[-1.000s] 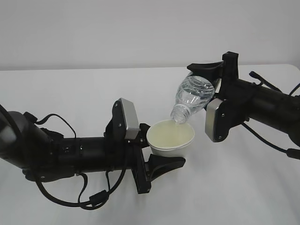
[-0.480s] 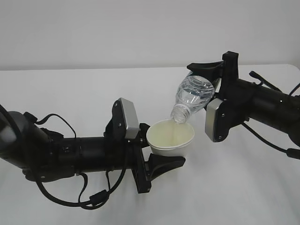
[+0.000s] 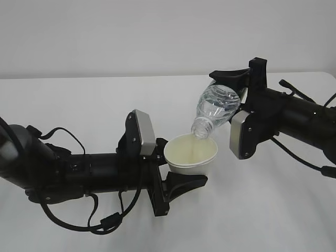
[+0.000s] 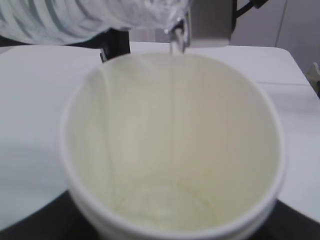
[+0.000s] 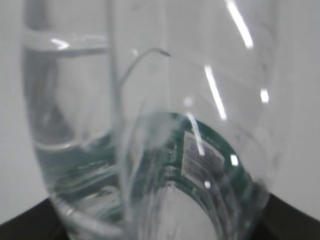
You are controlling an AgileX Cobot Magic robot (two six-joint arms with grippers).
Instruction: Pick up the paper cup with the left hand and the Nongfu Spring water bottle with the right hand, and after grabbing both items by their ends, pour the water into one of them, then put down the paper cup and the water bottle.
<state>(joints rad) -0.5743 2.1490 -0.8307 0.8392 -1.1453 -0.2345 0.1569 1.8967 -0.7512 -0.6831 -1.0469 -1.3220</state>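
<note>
Little has changed over the last second: pour holds steady. Left gripper (image 3: 176,176) clamps the small white tapered paper cup (image 3: 190,156) at centre. Right gripper (image 3: 231,86) grips the clear ribbed plastic bottle (image 3: 214,110) by its base, mouth tilted down-left over the rolled rim. Thin water stream (image 4: 176,45) enters; pouring likely unfinished.

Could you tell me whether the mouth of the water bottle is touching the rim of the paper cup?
Apart. In the left wrist view the water bottle ends above the paper cup, with white table showing between them.
</note>
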